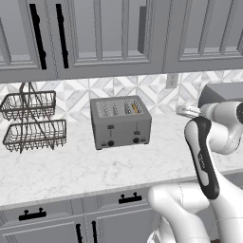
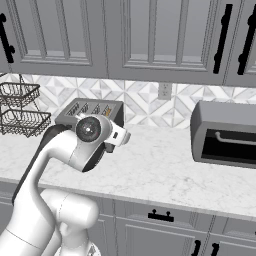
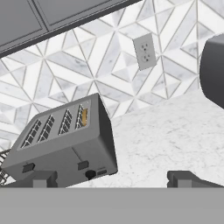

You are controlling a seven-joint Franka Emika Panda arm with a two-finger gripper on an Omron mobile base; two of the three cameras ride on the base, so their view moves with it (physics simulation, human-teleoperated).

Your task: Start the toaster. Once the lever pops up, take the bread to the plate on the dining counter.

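Grey toaster point(image 3: 65, 144) beyond spread fingers point(image 3: 41, 178)

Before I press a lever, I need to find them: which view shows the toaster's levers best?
The left base view: the toaster faces it squarely, both levers plain. The hand view shows the toaster tilted, levers low. In the right base view the arm hides its front.

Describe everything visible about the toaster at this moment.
The toaster is a boxy, brushed-grey metal unit with four slots on top. Its front carries two black levers and two black knobs below them. It stands upright on the white marble counter, near the patterned tile backsplash, right of a two-tier wire basket. A golden-edged slice of bread sits in the rightmost slot. Nothing else touches it; the open gripper is apart from it.
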